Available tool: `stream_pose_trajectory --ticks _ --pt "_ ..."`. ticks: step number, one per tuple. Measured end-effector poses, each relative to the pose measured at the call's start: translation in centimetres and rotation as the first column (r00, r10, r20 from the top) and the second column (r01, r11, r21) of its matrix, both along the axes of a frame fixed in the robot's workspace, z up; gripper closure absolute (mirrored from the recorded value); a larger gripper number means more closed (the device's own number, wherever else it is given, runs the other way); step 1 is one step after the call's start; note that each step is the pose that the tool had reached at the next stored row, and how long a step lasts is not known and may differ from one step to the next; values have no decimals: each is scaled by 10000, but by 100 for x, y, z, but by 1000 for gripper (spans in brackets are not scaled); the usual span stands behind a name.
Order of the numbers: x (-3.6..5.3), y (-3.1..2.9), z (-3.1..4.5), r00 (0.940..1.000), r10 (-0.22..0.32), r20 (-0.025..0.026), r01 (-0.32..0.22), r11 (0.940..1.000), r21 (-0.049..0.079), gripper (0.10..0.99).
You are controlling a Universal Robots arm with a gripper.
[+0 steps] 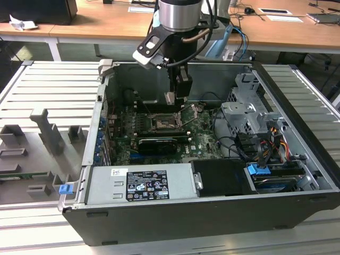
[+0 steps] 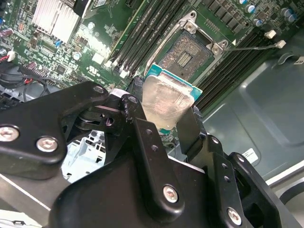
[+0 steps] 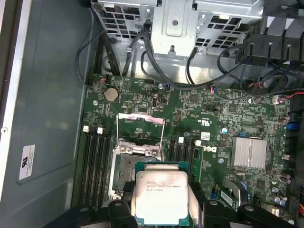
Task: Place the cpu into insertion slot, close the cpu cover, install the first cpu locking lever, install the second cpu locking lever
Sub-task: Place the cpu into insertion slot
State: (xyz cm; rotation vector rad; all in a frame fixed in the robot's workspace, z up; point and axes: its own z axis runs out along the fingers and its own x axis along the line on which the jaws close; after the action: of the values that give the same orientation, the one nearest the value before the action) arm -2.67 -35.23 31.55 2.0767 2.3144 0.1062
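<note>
One gap counts. Your pincer [image 2: 163, 113], clamped on the flat silver-grey square cpu [image 2: 166, 97], hangs just above the dark metal-rimmed square insertion slot [image 2: 186, 54].

Second wrist view: chip [image 2: 166, 97] btm hidden behind fingers [image 2: 190, 130]. First wrist view: socket [image 3: 124, 165] approx half covered by chip. Exterior view: arm [image 1: 180, 13] cut off at top, chip too small to tell.
</note>
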Motion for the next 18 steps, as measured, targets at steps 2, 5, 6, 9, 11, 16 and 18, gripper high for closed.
stream_pose_trajectory --ticks 2,5,6,9,11,16,18 --pt "0 0 -5 10000 -1 -2 1 10000 0 557" --pt "0 0 -23 10000 -3 -12 3 10000 -1 557" --pt "0 0 -37 10000 -7 -28 7 10000 -1 557" --pt "0 0 -50 10000 -12 -47 12 10000 0 557" --pt "0 0 -58 10000 -17 -63 17 10000 -2 557" --pt "0 0 -69 10000 -23 -70 23 10000 0 557" --pt "0 0 -74 10000 -25 -74 25 10000 0 557"
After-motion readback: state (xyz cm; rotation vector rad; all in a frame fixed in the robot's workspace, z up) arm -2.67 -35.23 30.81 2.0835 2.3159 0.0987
